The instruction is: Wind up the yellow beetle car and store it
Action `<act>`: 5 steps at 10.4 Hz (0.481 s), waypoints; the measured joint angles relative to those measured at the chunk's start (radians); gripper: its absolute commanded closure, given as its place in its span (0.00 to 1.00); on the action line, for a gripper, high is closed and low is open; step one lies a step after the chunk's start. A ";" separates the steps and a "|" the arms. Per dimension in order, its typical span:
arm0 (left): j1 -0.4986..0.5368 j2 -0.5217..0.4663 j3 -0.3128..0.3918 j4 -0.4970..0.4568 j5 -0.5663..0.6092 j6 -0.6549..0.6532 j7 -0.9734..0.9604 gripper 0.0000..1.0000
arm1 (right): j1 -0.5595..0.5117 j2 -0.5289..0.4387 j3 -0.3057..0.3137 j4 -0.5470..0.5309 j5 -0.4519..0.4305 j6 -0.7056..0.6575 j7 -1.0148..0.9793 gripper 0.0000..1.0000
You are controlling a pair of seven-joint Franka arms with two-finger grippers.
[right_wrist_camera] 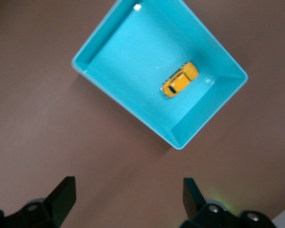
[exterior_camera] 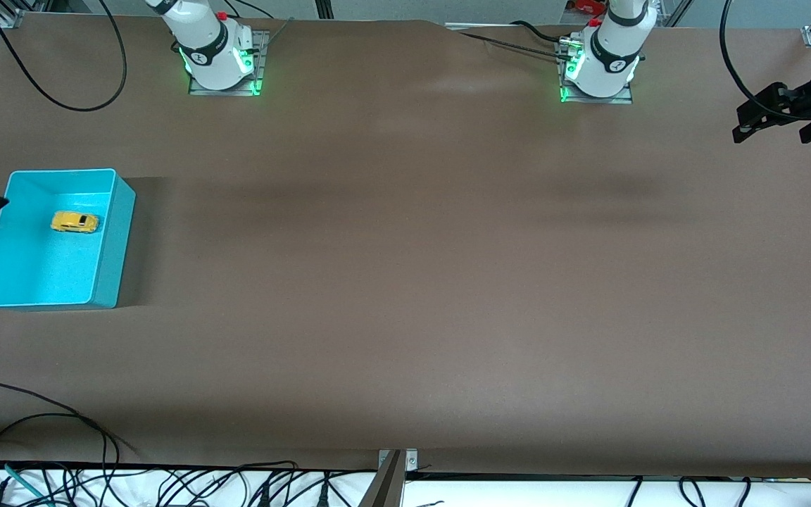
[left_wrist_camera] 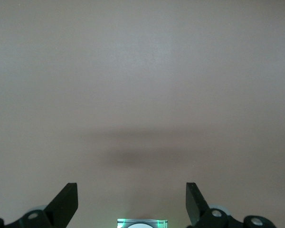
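Your yellow beetle car [exterior_camera: 74, 222] sits on its wheels inside the turquoise bin [exterior_camera: 111, 243], at the right arm's end of the bench [exterior_camera: 405, 282], in the half of the bin farther from the front cam. Right hand [right_wrist_camera: 128, 202] is up in the air just beside the bin, over bare bench, fingers spread, nothing btwn them. Left hand [left_wrist_camera: 132, 204] waits over the bench at the left arm's end, well apart from the bin, fingers also spread w/ nothing held.
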 measured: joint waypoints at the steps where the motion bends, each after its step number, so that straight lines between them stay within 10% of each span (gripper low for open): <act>1: 0.000 0.000 0.000 0.000 0.000 0.000 0.000 0.00 | 0.030 -0.036 0.003 -0.020 0.000 0.013 -0.129 0.00; 5: 0.000 0.000 0.000 0.000 0.000 0.000 0.000 0.00 | 0.059 -0.124 0.132 -0.124 0.002 0.105 -0.424 0.00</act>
